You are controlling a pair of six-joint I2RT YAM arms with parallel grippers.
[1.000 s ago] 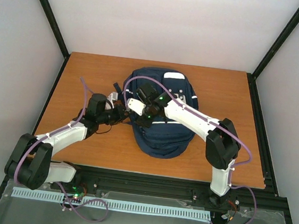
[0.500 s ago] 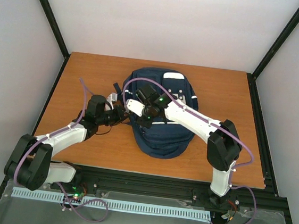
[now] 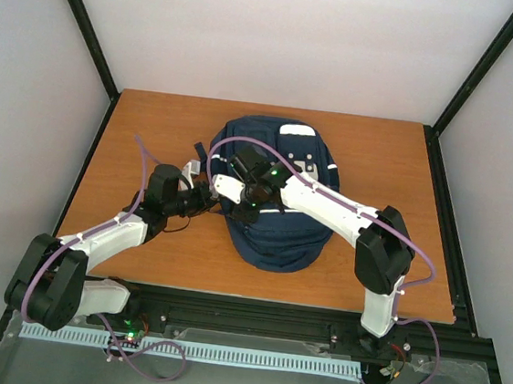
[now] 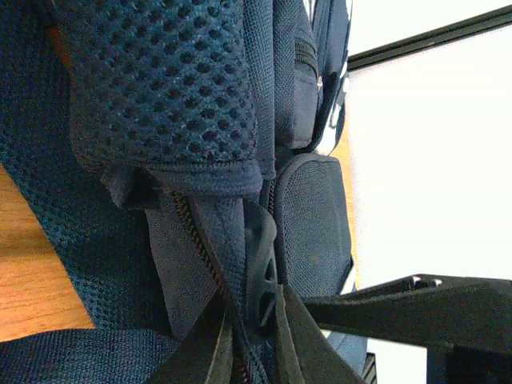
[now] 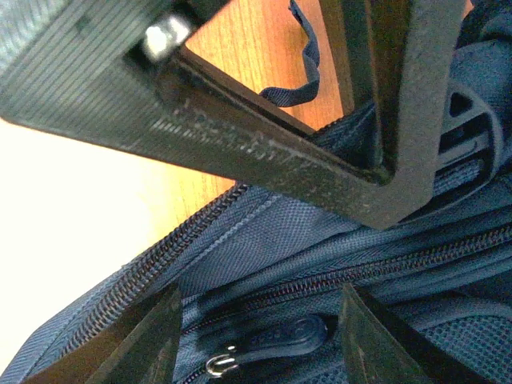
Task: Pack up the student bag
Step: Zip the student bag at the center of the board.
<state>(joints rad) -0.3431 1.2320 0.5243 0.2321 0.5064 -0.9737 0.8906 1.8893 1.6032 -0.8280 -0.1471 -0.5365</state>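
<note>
Overhead, the navy student bag [image 3: 279, 194] lies flat at the middle of the wooden table [image 3: 153, 126], with both arms meeting at its left flank. Compared with a second ago, the right gripper [image 3: 241, 190] has crept slightly leftward along the bag's edge and the left gripper [image 3: 208, 198] has stayed almost still; the bag itself has not moved. Judged from this, the pair is working the zip at that side seam, though whether opening or closing cannot be settled. Bare table lies open left, right and behind the bag; the left arm's elbow overlaps the black frame post beside it in this view.

Left wrist view: the fingers [image 4: 210, 352] are pressed together on a fold of bag fabric beside a zipper track [image 4: 196, 240], with the mesh back panel [image 4: 160, 72] above and the right arm's dark finger crossing at lower right.

Right wrist view: the fingers [image 5: 148, 340] stand apart, straddling the zipper pull [image 5: 268, 340], which lies between them ungripped. The left gripper's black body looms just above, leaving little room between the two tools.
</note>
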